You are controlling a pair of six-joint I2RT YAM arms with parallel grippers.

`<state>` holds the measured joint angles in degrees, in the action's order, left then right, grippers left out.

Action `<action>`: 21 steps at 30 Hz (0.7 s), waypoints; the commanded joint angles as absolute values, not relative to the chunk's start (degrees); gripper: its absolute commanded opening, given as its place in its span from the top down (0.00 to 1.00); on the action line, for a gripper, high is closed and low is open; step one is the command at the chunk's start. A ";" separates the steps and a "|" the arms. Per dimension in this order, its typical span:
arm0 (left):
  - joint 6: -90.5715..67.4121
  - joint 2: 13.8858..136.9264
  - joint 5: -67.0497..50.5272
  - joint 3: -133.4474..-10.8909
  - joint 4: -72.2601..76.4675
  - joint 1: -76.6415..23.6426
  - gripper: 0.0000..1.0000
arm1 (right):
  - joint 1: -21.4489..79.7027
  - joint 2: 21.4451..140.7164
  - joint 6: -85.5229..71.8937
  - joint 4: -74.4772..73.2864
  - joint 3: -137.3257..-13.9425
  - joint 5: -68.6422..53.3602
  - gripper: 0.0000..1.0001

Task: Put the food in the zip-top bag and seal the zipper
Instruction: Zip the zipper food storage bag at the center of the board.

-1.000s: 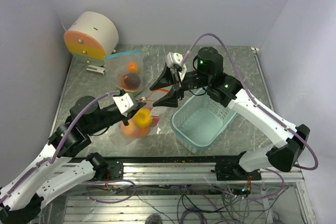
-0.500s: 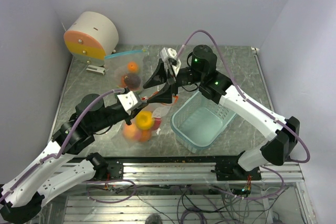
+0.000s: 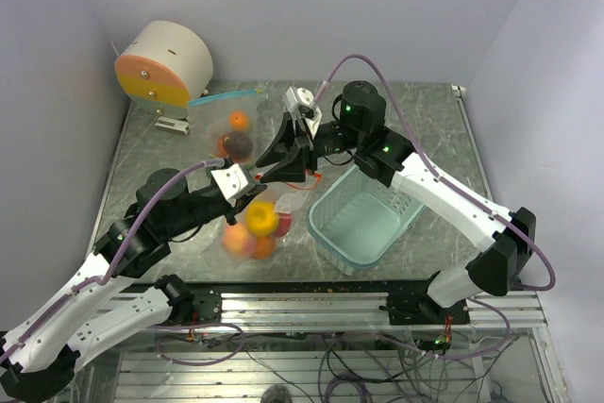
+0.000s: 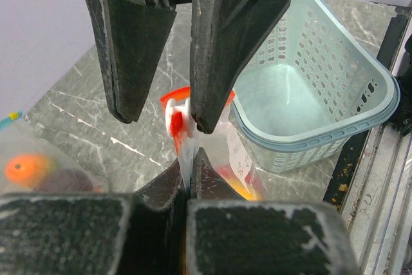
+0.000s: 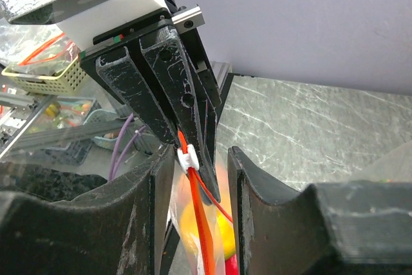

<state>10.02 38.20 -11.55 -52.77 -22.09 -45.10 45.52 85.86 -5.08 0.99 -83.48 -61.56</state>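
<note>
Left jaws: closed, pinching the top edge of the bag (image 4: 225, 159) right beside its red zipper (image 5: 205, 236); the clear film runs up between my two fingertips.
Right jaws: open, one finger on each side of the zipper, with a gap showing on both sides in my right wrist view. They meet my left jaws nearly tip to tip, pointing the opposite way.
Slider (image 4: 175, 123): white, on the zipper, between my right fingers and just above my left tips. In the left wrist view it sits close against one right finger, but I cannot tell if it touches.
Bag: hangs below my left jaws near the middle of the surface (image 3: 434, 129), just left of the tub (image 3: 363, 228); blurred in the top view.
Food (image 3: 259, 217): yellow, orange and red pieces sit low inside the hanging bag. The yellow one shows through the film below the zipper in my right wrist view.
Rear bag (image 3: 219, 110): lies on the surface behind, with a blue strip along its top and an orange and a dark maroon piece inside.
Tub: pale teal with perforated walls, standing on the surface to the right of the bag.
Drum (image 3: 168, 61): white with an orange and yellow face, in the back-left corner.
</note>
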 commanded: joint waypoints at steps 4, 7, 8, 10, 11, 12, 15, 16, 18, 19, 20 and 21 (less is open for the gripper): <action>9.54 37.71 -10.21 -52.92 -19.36 -44.86 0.93 | 46.03 85.21 -3.62 0.17 -83.51 -62.41 0.62; 9.41 37.57 -10.12 -52.88 -19.21 -44.91 0.93 | 46.11 85.64 -2.59 -2.09 -84.26 -62.40 0.65; 9.36 37.53 -10.22 -52.78 -19.10 -44.90 0.93 | 46.14 85.75 -2.49 -2.45 -84.35 -62.47 0.68; 9.32 37.60 -10.18 -52.76 -19.02 -44.83 0.93 | 46.19 86.09 -2.27 -3.02 -84.64 -62.78 0.79; 9.32 37.62 -10.04 -52.78 -19.07 -44.88 0.93 | 46.30 86.27 -2.02 -3.49 -84.89 -63.02 0.84; 9.32 37.56 -10.02 -52.83 -19.04 -44.90 0.93 | 46.25 86.42 -1.80 -3.93 -85.08 -63.12 0.94; 9.32 37.44 -9.87 -52.98 -19.15 -44.87 0.93 | 46.27 86.74 -1.84 -4.60 -85.46 -62.60 1.00; 9.39 37.38 -9.75 -53.04 -19.37 -44.86 0.93 | 46.26 86.72 -1.85 -4.65 -85.46 -62.32 1.00; 9.55 37.15 -9.37 -53.41 -20.09 -44.80 0.93 | 46.24 86.67 -1.59 -4.77 -85.28 -61.91 1.00; 9.72 36.91 -8.91 -53.72 -20.65 -44.85 0.93 | 46.16 86.49 -1.39 -4.90 -85.00 -61.53 1.00; 9.94 36.58 -8.36 -54.04 -21.23 -44.90 0.93 | 46.17 86.52 -0.95 -5.15 -84.91 -61.33 1.00; 10.13 36.11 -7.84 -54.36 -21.82 -44.88 0.93 | 46.10 86.60 -0.43 -5.72 -84.90 -61.20 1.00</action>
<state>10.02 37.87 -10.11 -52.77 -22.55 -45.10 46.06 86.21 -2.26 -3.77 -83.79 -62.08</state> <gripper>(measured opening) 0.075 0.040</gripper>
